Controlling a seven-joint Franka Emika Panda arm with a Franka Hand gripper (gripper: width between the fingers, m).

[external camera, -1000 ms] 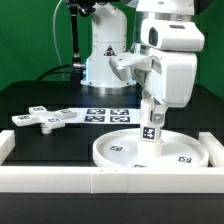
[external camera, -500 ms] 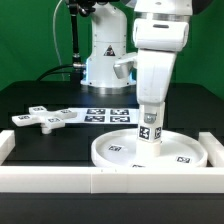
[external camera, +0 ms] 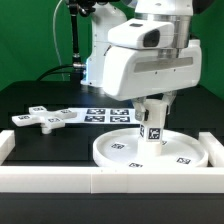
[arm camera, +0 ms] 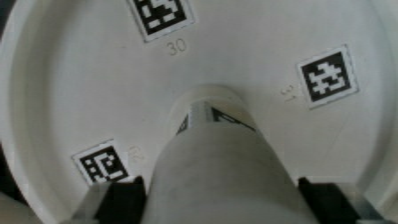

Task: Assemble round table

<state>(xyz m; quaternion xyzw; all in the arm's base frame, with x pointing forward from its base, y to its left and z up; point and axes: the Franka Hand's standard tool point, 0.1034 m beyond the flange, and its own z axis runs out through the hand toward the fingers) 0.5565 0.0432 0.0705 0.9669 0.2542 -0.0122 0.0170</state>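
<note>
The wide rimmed round disc (external camera: 120,152) lies flat on the table near the front rail. The short cylindrical post (external camera: 152,130) stands upright at the disc's middle, a tag on its side. My gripper (external camera: 153,108) comes straight down on the post and is shut on its upper part. In the wrist view the post (arm camera: 217,150) fills the space between the two dark fingers (arm camera: 121,195), which touch it on both sides, and the disc (arm camera: 71,80) with its tags lies below. The cross-shaped piece (external camera: 42,119) lies on the table at the exterior view's left, apart from the gripper.
The marker board (external camera: 105,113) lies flat behind the disc. A long white border rail (external camera: 90,180) runs along the front, with an end piece at the exterior view's right (external camera: 212,145). The arm's base (external camera: 100,60) stands at the back.
My hand has turned about its vertical axis while staying over the disc. The post stays upright at the disc's middle. The cross-shaped piece has not moved.
</note>
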